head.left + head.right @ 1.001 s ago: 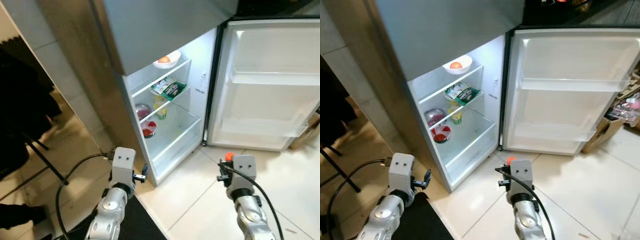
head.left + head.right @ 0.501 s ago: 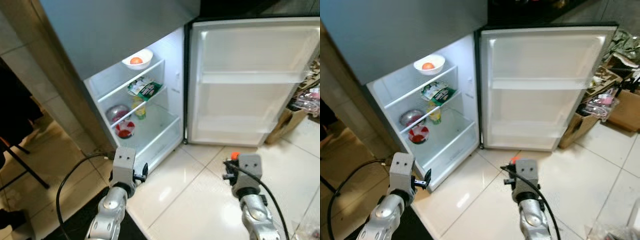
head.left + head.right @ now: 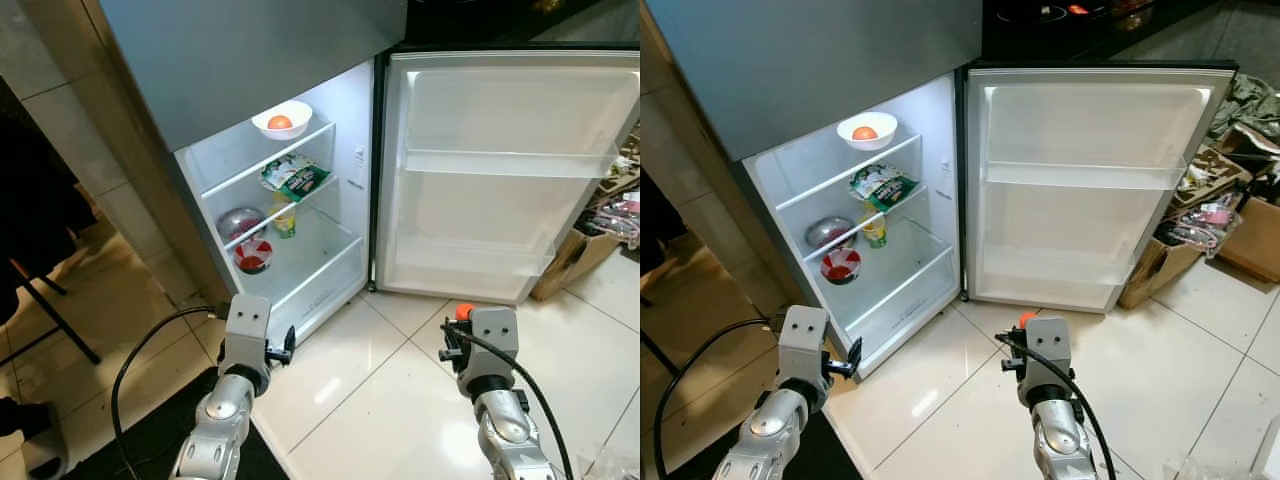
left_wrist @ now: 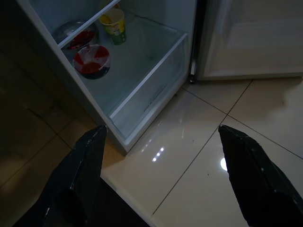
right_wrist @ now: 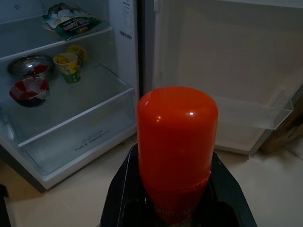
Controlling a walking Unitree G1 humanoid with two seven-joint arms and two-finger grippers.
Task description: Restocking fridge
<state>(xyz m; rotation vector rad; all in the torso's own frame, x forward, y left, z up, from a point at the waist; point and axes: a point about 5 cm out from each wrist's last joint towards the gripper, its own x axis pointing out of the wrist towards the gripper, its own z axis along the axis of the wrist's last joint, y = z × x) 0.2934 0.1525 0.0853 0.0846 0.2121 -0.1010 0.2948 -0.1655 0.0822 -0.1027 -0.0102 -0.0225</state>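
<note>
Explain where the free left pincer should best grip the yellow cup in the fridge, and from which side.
Grip the yellow cup around its side wall, probably coming level from the open front: it stands upright under a shelf, leaving little room above. The open left pincer is free.
</note>
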